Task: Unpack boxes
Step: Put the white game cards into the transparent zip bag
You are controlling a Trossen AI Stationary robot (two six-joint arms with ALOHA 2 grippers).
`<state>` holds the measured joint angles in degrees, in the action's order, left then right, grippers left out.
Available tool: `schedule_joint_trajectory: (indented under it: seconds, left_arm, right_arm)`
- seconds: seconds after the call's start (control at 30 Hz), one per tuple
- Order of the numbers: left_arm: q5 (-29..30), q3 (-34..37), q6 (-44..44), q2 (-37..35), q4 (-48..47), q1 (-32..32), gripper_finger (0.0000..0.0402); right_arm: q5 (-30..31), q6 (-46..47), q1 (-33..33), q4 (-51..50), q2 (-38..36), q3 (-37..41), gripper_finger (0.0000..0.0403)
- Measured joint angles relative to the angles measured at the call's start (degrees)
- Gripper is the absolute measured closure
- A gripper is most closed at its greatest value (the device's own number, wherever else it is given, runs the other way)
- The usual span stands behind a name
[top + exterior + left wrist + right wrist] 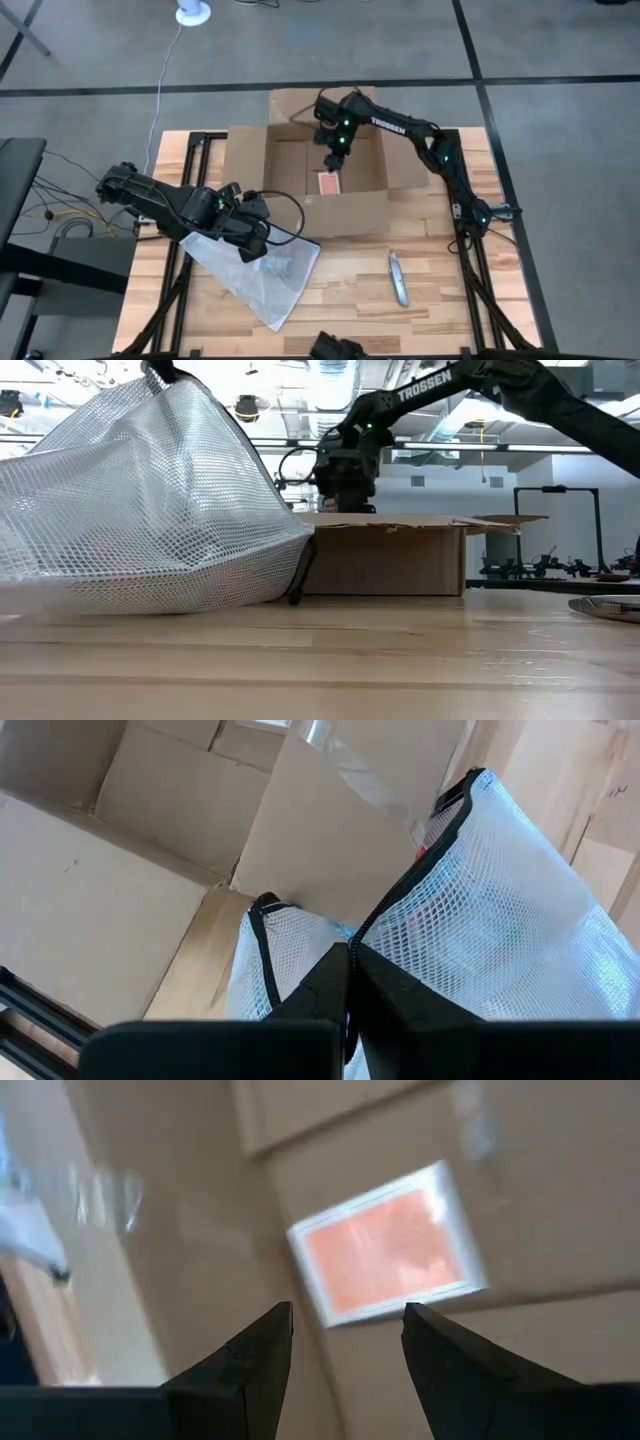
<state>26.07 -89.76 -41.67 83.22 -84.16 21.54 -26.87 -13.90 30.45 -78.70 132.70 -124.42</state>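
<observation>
Right gripper [331, 158], fingers apart, hovers inside the open cardboard box [262, 168] above an orange card [329, 185]; left gripper [262, 243] clamps a mesh bag [262, 275].

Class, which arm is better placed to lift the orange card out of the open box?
The right: its tool hangs open just above the orange card inside the box. The left tool is shut on the mesh bag.
</observation>
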Motion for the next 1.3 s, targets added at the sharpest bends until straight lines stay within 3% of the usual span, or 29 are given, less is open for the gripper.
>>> schedule_joint_trajectory:
  seconds: [0.13, 0.33, 0.67, 0.93, 1.3]
  left_arm:
    - [0.2, 0.0, 0.0, 0.0, 0.1, -0.2, 0.0402]
    - [0.3, 0.0, 0.0, 0.0, 0.1, -0.2, 0.0402]
    - [-0.2, 0.0, -1.0, 0.0, 0.1, -0.2, 0.0402]
    - [-0.2, -0.1, -0.7, 0.0, 0.1, -0.2, 0.0402]
    - [-0.2, -0.1, -1.7, 0.0, 0.3, 0.1, 0.0402]
  right_arm:
    - [0.6, -1.3, -2.1, 3.7, 0.0, 4.5, 0.0227]
    - [14.4, -3.7, -3.4, 15.3, 0.0, 8.1, 0.0227]
    - [15.9, -7.9, -3.4, 15.9, 1.8, 8.2, 0.0227]
    - [22.0, -10.4, -3.4, 17.7, 3.3, 8.1, 0.0230]
    - [29.0, -6.4, -2.2, 23.4, 3.4, 8.1, 0.0276]
